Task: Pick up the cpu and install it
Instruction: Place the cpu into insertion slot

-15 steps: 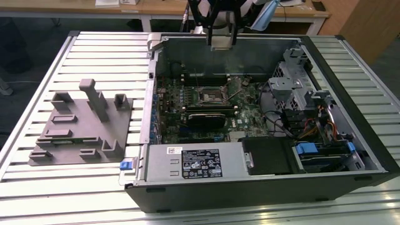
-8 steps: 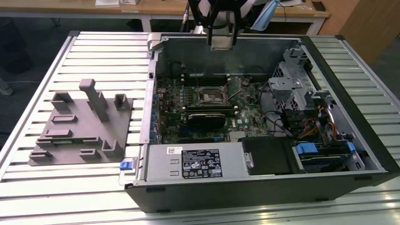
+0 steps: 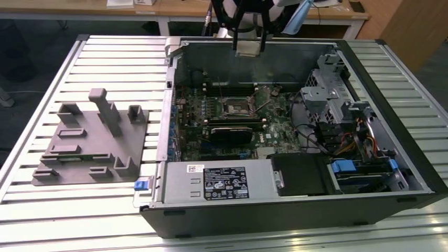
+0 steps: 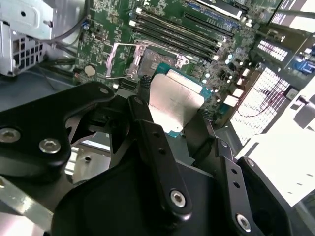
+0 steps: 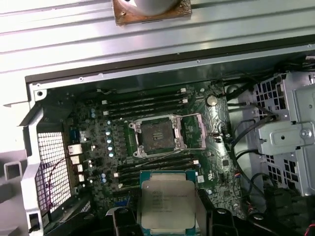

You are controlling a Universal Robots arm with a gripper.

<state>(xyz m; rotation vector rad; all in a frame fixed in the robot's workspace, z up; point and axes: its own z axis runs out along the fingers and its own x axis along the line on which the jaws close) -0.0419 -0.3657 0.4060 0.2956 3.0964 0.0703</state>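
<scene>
The cpu (image 3: 248, 49), a flat square chip with a pale metal top, hangs over the inside of the open computer case (image 3: 392, 121). My gripper (image 3: 248, 46) is shut on it, one black finger on each side edge. In the second wrist view the cpu (image 4: 173, 103) sits between the fingers (image 4: 147, 128) of the gripper (image 4: 172, 112), with the open motherboard socket (image 4: 132, 63) beyond it. The first wrist view looks down on the cpu (image 5: 167, 202) in the gripper (image 5: 168, 217), a short way off the empty socket (image 5: 157, 136). The socket (image 3: 236, 107) lies mid-board.
A grey fixture (image 3: 87, 142) with posts and slots lies on the slatted table (image 3: 105, 58) at the exterior view's left. Inside the case are a black block (image 3: 227, 135) near the socket, a metal drive cage (image 3: 336, 92), cables (image 3: 350, 142) and a labelled power supply (image 3: 217, 181).
</scene>
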